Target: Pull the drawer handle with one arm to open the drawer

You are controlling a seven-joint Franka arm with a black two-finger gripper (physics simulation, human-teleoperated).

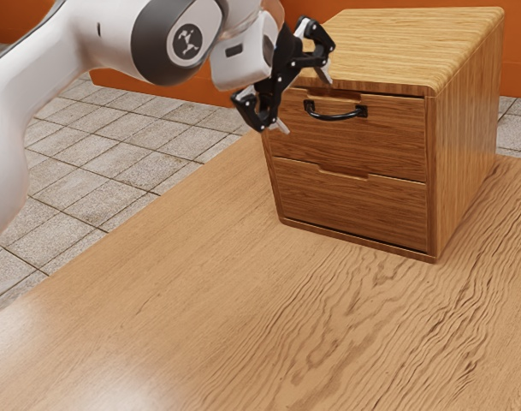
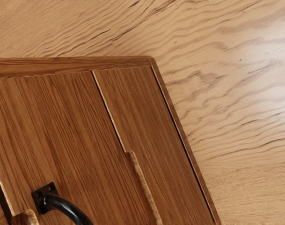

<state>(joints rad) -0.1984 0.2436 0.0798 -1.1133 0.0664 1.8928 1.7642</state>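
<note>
- Our claw [image 1: 304,102] is spread wide by the exterior view's left end of the black drawer handle [image 1: 335,115].
- The cabinet [image 1: 465,128] stands on the bench [image 1: 243,325].

Arm [image 1: 80,38] reaches from exterior view's left; end effector [image 1: 304,103] tilted, fingers spread wide.

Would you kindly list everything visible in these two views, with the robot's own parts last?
cabinet: one, brown wood, on the table toward the exterior view's right
upper drawer: one, brown wood, top of the cabinet front
handle: one, black, on the upper drawer
lower drawer: one, brown wood, beneath the upper drawer
table: one, light wood, under the cabinet
floor: one, grey tiles, beyond the table
wall: one, orange, behind the cabinet
arm: one, white, from the exterior view's upper left
gripper: one, black, open, by the handle's end
</note>
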